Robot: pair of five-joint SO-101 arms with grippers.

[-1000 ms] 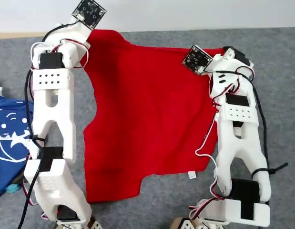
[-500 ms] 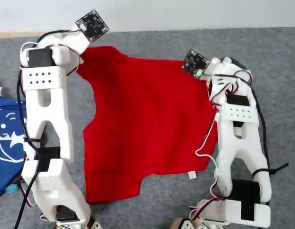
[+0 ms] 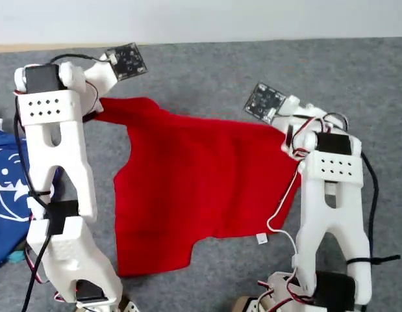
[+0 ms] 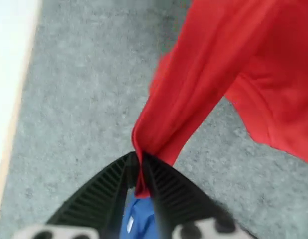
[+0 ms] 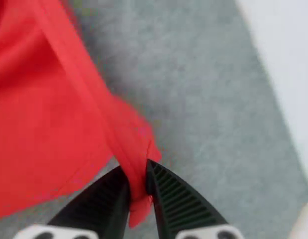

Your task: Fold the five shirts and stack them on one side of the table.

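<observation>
Nearby, blue shirt (image 3: 9, 227), left arm (image 3: 65, 170) between, red shirt (image 3: 188, 188)

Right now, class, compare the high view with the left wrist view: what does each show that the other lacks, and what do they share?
High view alone: the full spread of the red shirt, its white tag, and the right arm at a far corner. Left wrist view alone: the left gripper shut on a bunched fold of that shirt, seen close. Shared: the red shirt and the grey table.

Plain red shirt (image 3: 188, 188), white-printed blue shirt (image 3: 6, 227), grey table (image 3: 356, 84).
</observation>
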